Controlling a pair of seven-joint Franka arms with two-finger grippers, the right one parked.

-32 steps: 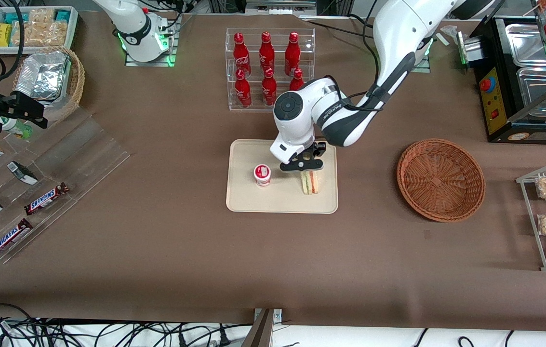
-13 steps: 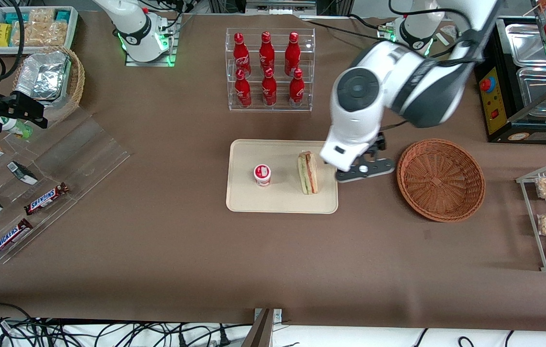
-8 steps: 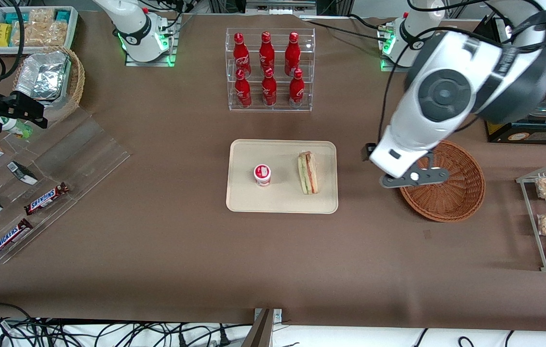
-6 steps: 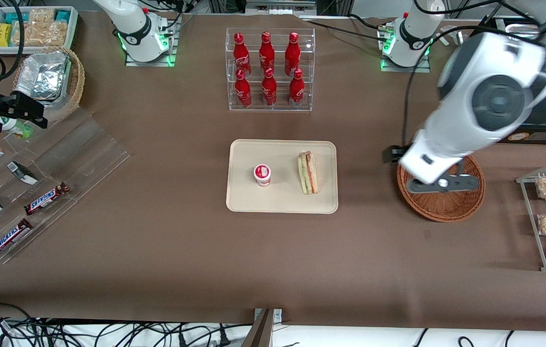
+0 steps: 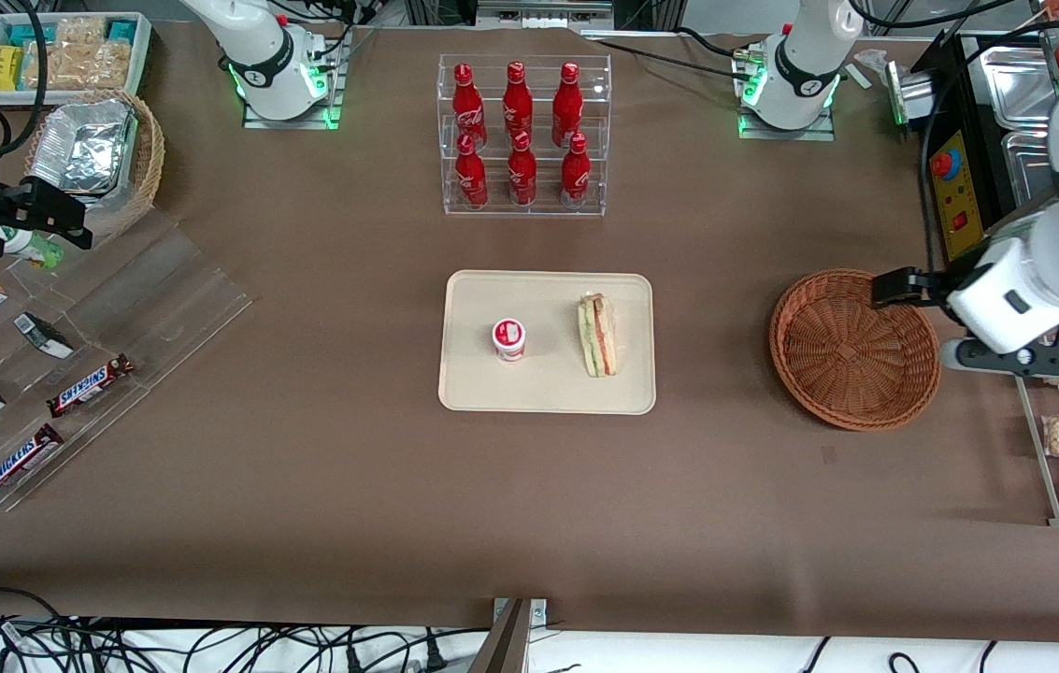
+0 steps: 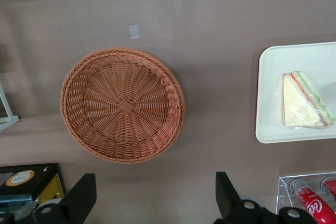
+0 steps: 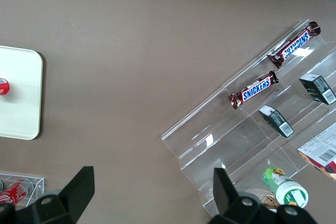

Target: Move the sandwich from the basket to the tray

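Pale-bread sandwich (image 5: 598, 335) lies on the tray (image 5: 548, 393); gripper (image 6: 152, 203) fingers (image 6: 79, 198) spread wide, empty, above basket (image 5: 854, 348)

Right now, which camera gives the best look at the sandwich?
The left wrist view: the sandwich shows its whole triangular face on the tray. The front view shows only its layered edge; the right wrist view misses it. The hand hangs open past the basket.
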